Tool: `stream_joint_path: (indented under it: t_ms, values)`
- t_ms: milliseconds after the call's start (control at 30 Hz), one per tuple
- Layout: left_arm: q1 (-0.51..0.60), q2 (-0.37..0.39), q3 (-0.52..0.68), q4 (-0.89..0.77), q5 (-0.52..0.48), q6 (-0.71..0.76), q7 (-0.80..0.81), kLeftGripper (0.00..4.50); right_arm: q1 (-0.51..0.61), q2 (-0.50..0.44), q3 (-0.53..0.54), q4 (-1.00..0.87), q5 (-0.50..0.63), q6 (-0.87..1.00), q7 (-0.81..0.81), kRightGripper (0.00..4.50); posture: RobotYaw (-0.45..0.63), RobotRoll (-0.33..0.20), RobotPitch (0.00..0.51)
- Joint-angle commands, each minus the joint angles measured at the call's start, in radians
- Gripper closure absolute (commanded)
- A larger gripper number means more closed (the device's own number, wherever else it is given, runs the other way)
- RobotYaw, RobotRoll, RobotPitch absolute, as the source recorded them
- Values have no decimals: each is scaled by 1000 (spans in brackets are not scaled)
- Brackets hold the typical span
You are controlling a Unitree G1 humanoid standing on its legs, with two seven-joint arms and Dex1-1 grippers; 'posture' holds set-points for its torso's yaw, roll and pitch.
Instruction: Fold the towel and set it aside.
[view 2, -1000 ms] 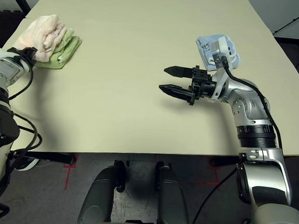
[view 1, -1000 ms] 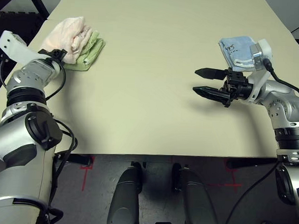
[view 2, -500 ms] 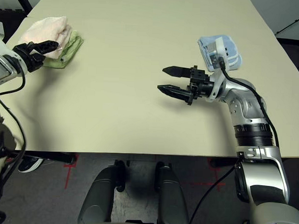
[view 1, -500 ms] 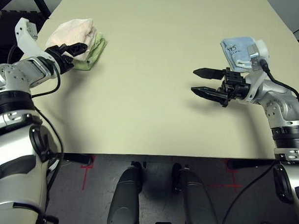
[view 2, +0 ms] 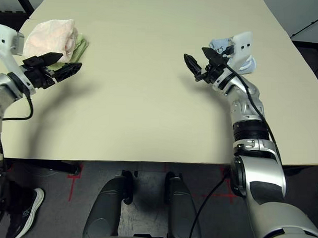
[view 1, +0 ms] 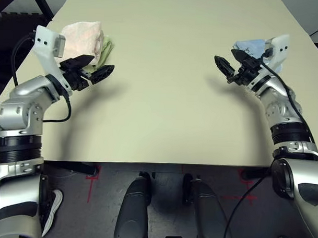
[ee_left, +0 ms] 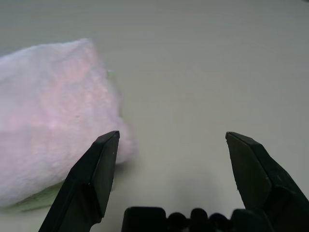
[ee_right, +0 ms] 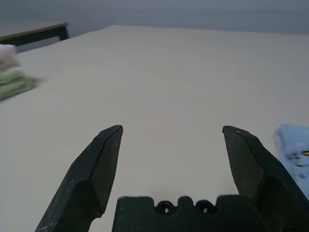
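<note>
At the far left of the worktop (view 1: 159, 98), the pink towel (view 1: 82, 37) is seen folded into a bundle, resting on a green towel (view 1: 105, 47) at the edge. The left hand (view 1: 93, 69) is held wide open and empty just beside the bundle, on its near side. At the right, the right hand (view 1: 231, 69) is likewise spread wide with nothing in it, next to a blue towel (view 1: 250, 47). The folding and setting aside are judged complete; little appears left.
</note>
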Motion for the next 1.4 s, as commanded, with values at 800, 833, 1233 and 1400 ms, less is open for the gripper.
stream_joint_path:
  t_ms: [800,833,1233,1400]
  values:
    - [24,-146,28,274,176,-471,268,40,66,28,-55,137,-57,-176,-225,0,-68,0,186]
    - [27,-149,31,274,175,-477,275,40,66,35,-59,137,-50,-179,-224,0,-60,0,187]
    - [61,-134,14,265,189,-488,258,40,68,51,-55,151,-48,-183,-197,0,-34,0,190]
    - [77,-133,19,267,171,-519,206,40,74,44,-61,142,-49,-202,-176,0,-67,0,186]
